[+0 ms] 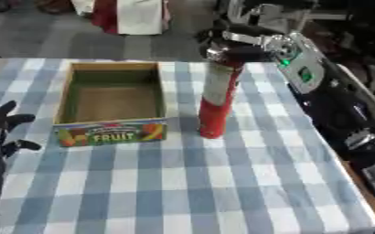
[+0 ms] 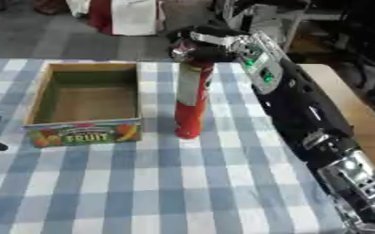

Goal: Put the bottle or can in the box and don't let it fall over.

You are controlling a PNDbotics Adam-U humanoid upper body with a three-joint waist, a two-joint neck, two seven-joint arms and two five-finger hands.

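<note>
A tall red can with a white label stands upright on the checked tablecloth, just right of the box. My right hand comes in from the upper right and is open at the can's top. The cardboard box with a "FRUIT" label on its front wall lies open and has nothing in it. At the lower left edge my left hand rests open, fingers pointing right, well away from the box.
The blue and white checked table stretches toward the front. My right arm runs along the table's right edge. Furniture and a red and white object stand on the floor behind the table.
</note>
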